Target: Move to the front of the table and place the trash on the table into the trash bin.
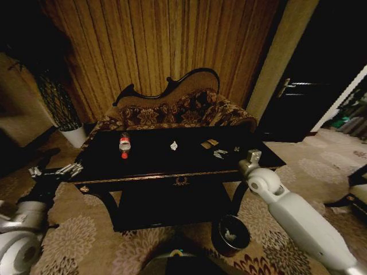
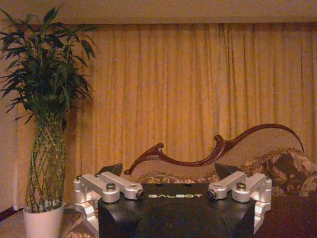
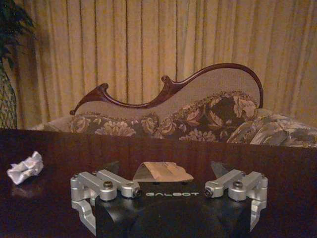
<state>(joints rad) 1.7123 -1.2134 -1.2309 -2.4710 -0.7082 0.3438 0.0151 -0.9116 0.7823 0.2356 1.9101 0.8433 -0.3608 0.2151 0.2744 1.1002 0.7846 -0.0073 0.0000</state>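
1. Curtained room; black counter (image 1: 103, 166) carries trash: bottle (image 1: 124, 144), paper (image 1: 174, 145), tan scraps (image 1: 210, 143).
2. Right gripper (image 3: 171, 171), jaws apart, is levelled before the scraps; left gripper (image 2: 171, 173) is likewise spread.
3. Scraps are best approached low; trash bin (image 1: 230, 234) lies below.

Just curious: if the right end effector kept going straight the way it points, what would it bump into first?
Probably the flat tan scrap lying on the glossy black table just ahead of the right end effector; depth is uncertain.

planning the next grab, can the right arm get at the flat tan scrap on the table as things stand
Probably yes: the right gripper is open over the table, facing the tan scrap, with nothing between.
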